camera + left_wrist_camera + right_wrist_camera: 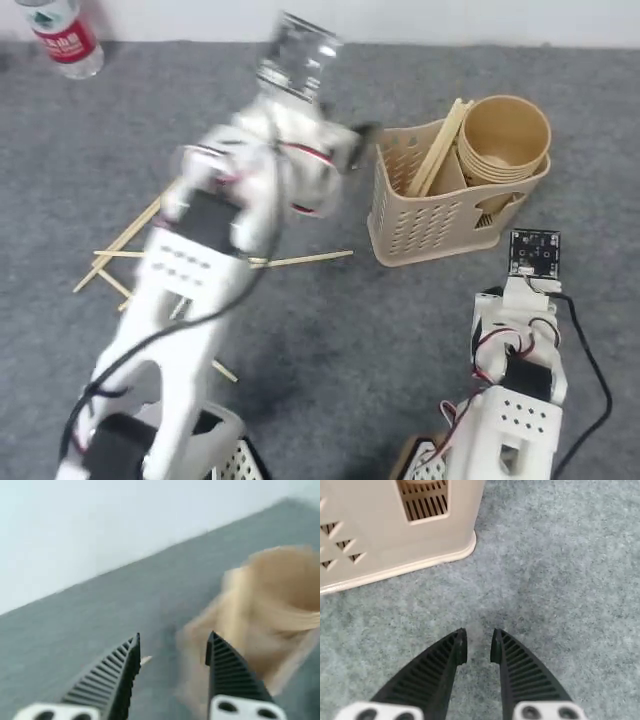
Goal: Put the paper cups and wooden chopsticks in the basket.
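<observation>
Left arm (pixel 190 270): I see it stretched from the near left edge of the surface (pixel 340 380) toward the middle. Its wrist is raised and blurred, and its head is just beside the left wall of the basket (pixel 420 225). Left gripper (pixel 172 640): fingers well apart, nothing clamped, with the basket blurred ahead of it.

Right arm (pixel 515 390): folded at the near right edge, wrist pointing down just in front of the basket. Right gripper (pixel 479 637): fingers a narrow gap apart and empty, over bare surface near a lower corner of the basket.

Task items: the cups (pixel 505 140) sit stacked in the right end of the basket. Chopsticks (pixel 440 150) lean beside them in the basket. Loose chopsticks (pixel 125 245) lie scattered toward the left edge, partly under the left arm, and one reaches out toward the middle.

Room: I note open surface between the two arms and in front of the basket. A bottle (pixel 65 35) lies at the far left corner, well apart from both arms
</observation>
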Controlling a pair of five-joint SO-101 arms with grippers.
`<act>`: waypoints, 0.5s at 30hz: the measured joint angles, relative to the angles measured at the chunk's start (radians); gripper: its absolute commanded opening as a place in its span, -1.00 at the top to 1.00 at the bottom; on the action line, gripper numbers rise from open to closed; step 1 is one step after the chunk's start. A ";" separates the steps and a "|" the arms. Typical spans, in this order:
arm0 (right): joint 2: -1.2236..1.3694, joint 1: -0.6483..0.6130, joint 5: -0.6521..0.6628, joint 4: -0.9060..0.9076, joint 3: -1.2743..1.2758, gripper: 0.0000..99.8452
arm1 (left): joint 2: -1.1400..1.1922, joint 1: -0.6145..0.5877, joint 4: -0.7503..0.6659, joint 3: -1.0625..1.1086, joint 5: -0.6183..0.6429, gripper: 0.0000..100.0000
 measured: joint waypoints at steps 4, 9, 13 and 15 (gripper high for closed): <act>0.000 0.002 0.000 0.000 0.000 0.81 | -0.005 -0.164 0.175 -0.063 -0.267 0.60; 0.000 0.002 0.000 0.000 0.000 0.81 | 0.064 -0.339 0.224 -0.064 -0.557 0.60; 0.000 0.000 0.000 0.000 0.000 0.81 | 0.236 -0.391 0.224 -0.081 -0.697 0.60; 0.000 0.002 0.000 0.000 0.000 0.81 | 0.348 -0.391 0.224 -0.127 -0.733 0.60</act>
